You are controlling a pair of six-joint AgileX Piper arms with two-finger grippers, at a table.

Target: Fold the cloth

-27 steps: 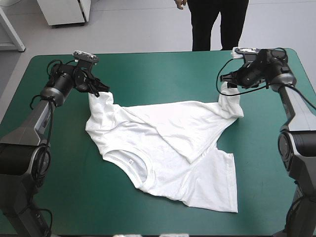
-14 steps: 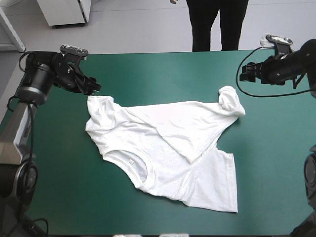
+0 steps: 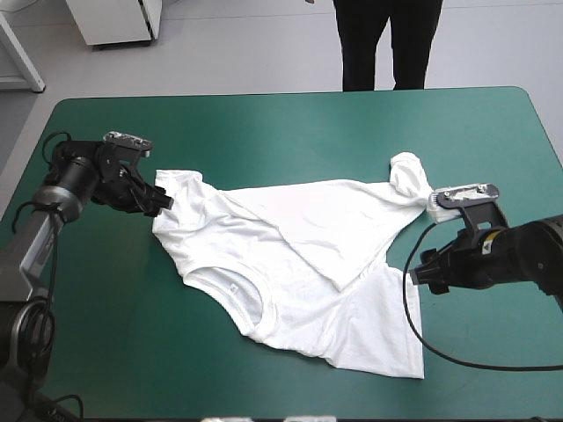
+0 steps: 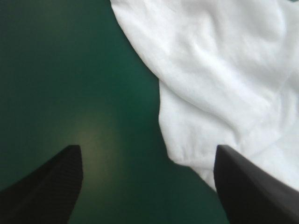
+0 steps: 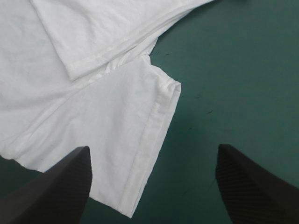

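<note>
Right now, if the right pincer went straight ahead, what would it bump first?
Probably the sleeve of the T-shirt, just ahead of the open right pincer; depth is unclear.

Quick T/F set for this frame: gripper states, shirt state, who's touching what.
1. The left gripper and the right gripper are both open. True.
2. The right gripper holds a sleeve in the air. False: it grips nothing; the sleeve lies flat ahead of its fingers.
3. The T-shirt is a compact folded bundle. False: it is mostly spread out, with one flap folded over.
4. The left gripper is at the T-shirt's edge. True.
</note>
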